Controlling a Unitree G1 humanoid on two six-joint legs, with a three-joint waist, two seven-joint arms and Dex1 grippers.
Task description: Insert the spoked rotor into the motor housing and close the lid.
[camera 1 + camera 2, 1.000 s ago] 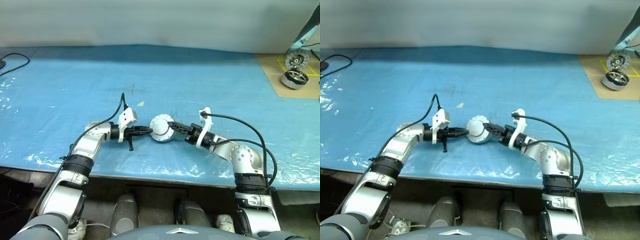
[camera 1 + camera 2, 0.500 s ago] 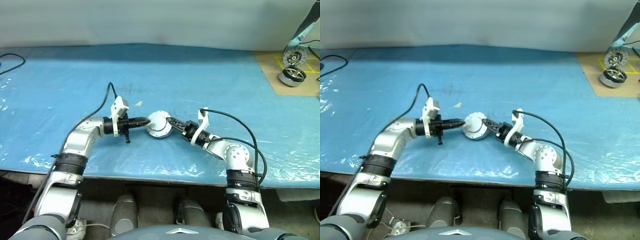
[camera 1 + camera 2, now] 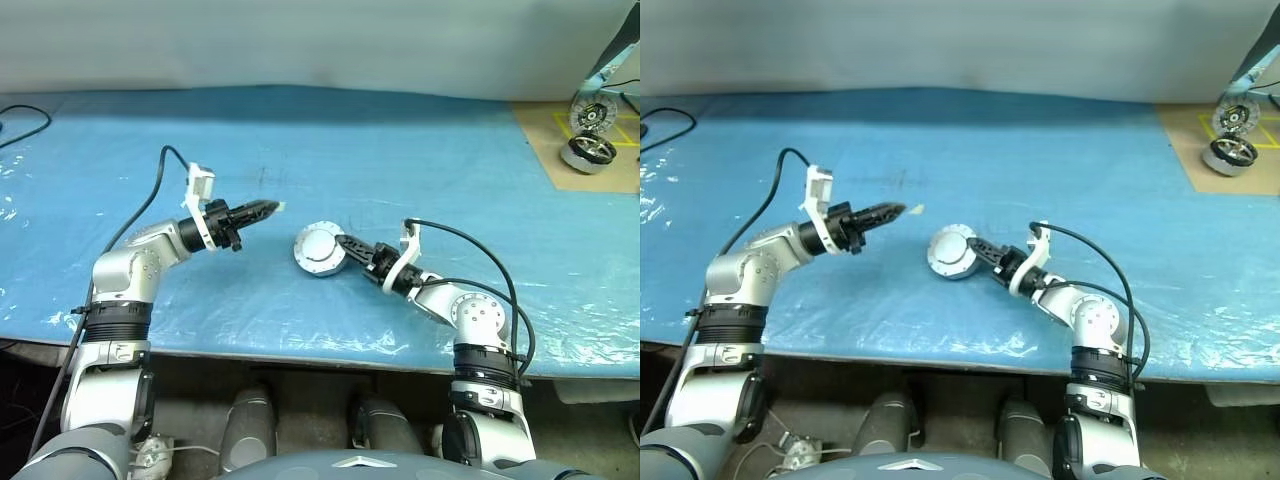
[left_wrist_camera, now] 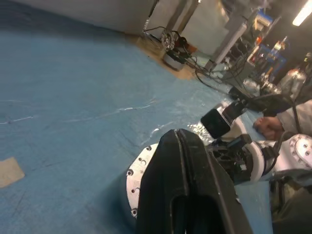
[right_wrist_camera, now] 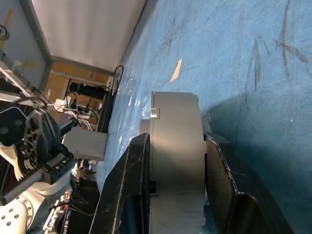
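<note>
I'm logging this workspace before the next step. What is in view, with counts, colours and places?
Motor housing: one, silver-grey, lid closed, mid-table, in the right claw.
Tape scrap: one, pale, on the cover by the left claw's tip.
Table cover: one, blue.
Brown mat: one, far right corner.
Wheel-like parts: two, silver and dark, on that mat.
Cable: one, black, far left edge.
Left claw: black, shut, empty, raised.
Right claw: black, gripping the housing.

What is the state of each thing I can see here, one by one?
motor housing: lid closed, gripped at its edge, tilted over the blue table.
right hand: shut on the motor housing.
left hand: shut, empty, apart from the housing.
spare wheel parts: on the far brown board, untouched.
</note>
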